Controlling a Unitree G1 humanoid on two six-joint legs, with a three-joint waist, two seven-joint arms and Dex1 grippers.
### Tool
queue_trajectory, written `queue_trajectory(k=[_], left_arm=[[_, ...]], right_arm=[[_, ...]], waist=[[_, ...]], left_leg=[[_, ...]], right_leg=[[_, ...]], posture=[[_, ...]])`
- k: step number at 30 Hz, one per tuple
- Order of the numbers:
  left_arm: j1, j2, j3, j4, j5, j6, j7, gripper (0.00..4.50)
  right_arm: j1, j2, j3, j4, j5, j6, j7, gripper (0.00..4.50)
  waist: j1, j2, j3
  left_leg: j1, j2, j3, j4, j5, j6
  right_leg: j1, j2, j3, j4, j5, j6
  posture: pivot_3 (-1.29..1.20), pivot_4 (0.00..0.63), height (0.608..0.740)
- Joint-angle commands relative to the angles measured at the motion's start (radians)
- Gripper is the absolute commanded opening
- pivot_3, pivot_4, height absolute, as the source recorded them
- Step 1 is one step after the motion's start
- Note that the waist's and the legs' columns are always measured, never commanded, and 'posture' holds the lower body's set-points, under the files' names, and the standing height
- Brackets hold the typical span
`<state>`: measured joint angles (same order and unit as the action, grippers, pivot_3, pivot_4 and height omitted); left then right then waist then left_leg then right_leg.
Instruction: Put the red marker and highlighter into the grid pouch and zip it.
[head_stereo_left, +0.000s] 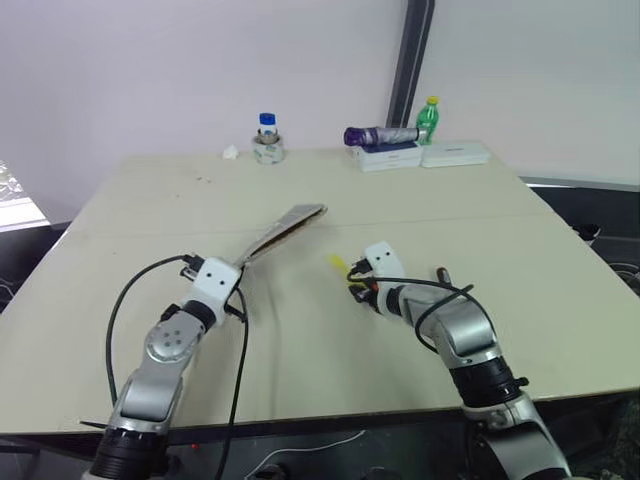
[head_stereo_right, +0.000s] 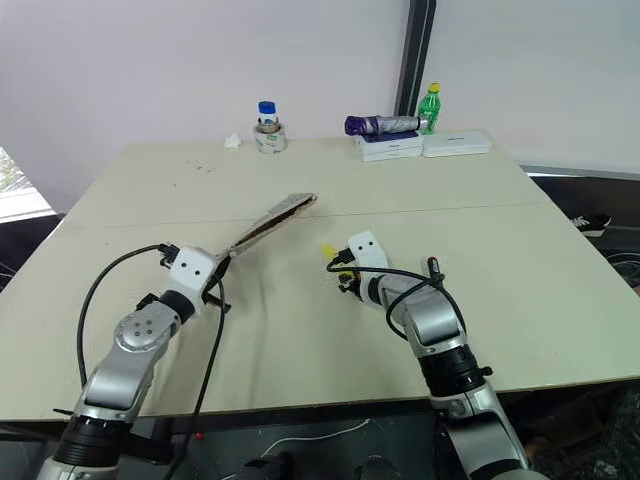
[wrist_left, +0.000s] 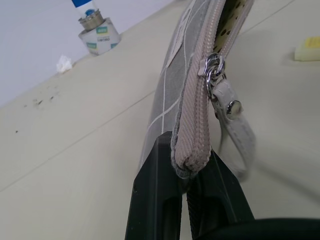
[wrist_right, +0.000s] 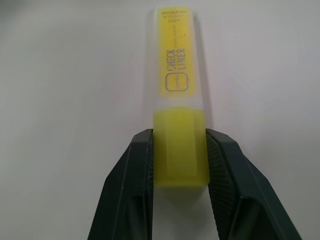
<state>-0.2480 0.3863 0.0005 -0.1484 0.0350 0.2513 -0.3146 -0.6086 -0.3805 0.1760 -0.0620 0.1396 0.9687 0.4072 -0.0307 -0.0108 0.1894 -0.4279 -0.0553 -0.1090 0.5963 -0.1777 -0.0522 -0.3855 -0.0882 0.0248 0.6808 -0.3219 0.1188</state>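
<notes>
Highlighter is on the table just right of centre in the left eye view, pinched at its cap end between the two fingers of the right gripper; fingers narrow, pressing both sides of the yellow cap, so I judge the pick as grabbed but not yet lifted; cap end points toward the wrist. Grid pouch sits centre-left of the head views, held up off the table by its near end; left gripper is clamped tight on the closed end of the zip tape; zip slider and cord pull hang just above the fingers, zip open beyond them, patterned lining visible. Red marker lies on the table right of centre, just beside the right forearm, untouched. Progress: nothing inside the pouch as far as visible; left to do: highlighter in, marker picked and in, zip pulled closed.
</notes>
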Motion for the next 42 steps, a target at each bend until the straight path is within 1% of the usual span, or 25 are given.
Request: queue_trajectory(k=[1, 3, 6, 8, 15, 28, 33, 39, 42], left_arm=[[-0.014, -0.004, -0.003, -0.029, -0.004, -0.006, -0.006, 0.0], [-0.018, -0.007, -0.011, -0.028, -0.008, -0.007, -0.017, 0.0], [-0.024, -0.013, -0.023, -0.027, -0.01, -0.01, -0.027, 0.0], [-0.029, -0.019, -0.03, -0.027, -0.011, -0.009, -0.031, 0.0], [-0.028, -0.034, -0.047, -0.038, -0.004, -0.009, -0.045, 0.0], [-0.014, -0.037, -0.063, -0.057, 0.005, -0.011, -0.046, 0.0], [-0.015, -0.007, -0.084, -0.055, 0.033, -0.062, -0.067, 0.0], [0.001, 0.096, -0.145, -0.028, 0.103, -0.203, -0.148, 0.0], [0.01, 0.124, -0.16, -0.022, 0.109, -0.249, -0.179, 0.0]], right_arm=[[0.014, -0.146, 0.001, -0.163, 0.021, -0.096, 0.156, 0.88], [0.022, -0.214, -0.047, -0.228, 0.082, -0.096, 0.239, 0.88], [0.014, -0.257, -0.107, -0.276, 0.144, -0.059, 0.284, 0.88], [0.005, -0.256, -0.124, -0.282, 0.158, -0.036, 0.277, 0.88], [-0.025, -0.218, -0.122, -0.265, 0.165, 0.008, 0.222, 0.88], [-0.042, -0.219, -0.095, -0.273, 0.182, 0.025, 0.222, 0.88], [-0.044, -0.236, -0.07, -0.27, 0.172, 0.027, 0.224, 0.88], [-0.041, -0.29, 0.012, -0.279, 0.144, 0.003, 0.264, 0.88], [-0.034, -0.308, 0.049, -0.289, 0.138, -0.013, 0.292, 0.88]], waist=[[0.008, 0.0, 0.0], [0.011, 0.0, 0.0], [0.011, -0.001, 0.0], [0.012, -0.001, 0.0], [0.016, -0.001, 0.0], [0.016, -0.001, 0.0], [0.017, -0.001, 0.0], [0.016, -0.001, 0.0], [0.016, -0.001, 0.0]], left_leg=[[0.0, 0.0, 0.0, 0.0, 0.0, 0.0], [0.0, 0.0, 0.0, 0.0, 0.0, 0.0], [0.0, 0.0, 0.0, 0.0, 0.0, 0.0], [0.0, 0.0, 0.0, 0.0, 0.0, 0.0], [0.0, 0.0, 0.0, 0.0, 0.0, 0.0], [0.0, 0.0, 0.0, 0.0, 0.0, 0.0], [0.0, 0.0, 0.0, 0.0, 0.0, 0.0], [0.0, 0.0, 0.0, 0.0, 0.0, 0.0], [0.0, 0.001, 0.0, 0.0, 0.0, 0.0]], right_leg=[[0.0, 0.0, 0.0, 0.0, 0.0, 0.0], [0.0, 0.0, 0.0, 0.0, 0.0, 0.0], [0.0, 0.001, 0.0, 0.0, 0.0, 0.0], [0.001, 0.001, 0.0, 0.0, 0.0, 0.0], [0.001, 0.0, 0.0, 0.0, 0.0, 0.0], [0.001, 0.0, 0.0, -0.001, 0.0, 0.0], [0.001, 0.0, 0.0, -0.001, 0.0, 0.0], [0.001, 0.0, 0.0, -0.001, 0.0, 0.0], [0.0, 0.0, 0.0, -0.001, 0.0, 0.0]], posture=[[0.0, 0.15, 0.74], [0.0, 0.15, 0.74], [0.0, 0.15, 0.74], [0.0, 0.15, 0.74], [0.0, 0.15, 0.74], [0.0, 0.15, 0.74], [0.0, 0.15, 0.74], [0.0, 0.15, 0.74], [0.0, 0.15, 0.74]])
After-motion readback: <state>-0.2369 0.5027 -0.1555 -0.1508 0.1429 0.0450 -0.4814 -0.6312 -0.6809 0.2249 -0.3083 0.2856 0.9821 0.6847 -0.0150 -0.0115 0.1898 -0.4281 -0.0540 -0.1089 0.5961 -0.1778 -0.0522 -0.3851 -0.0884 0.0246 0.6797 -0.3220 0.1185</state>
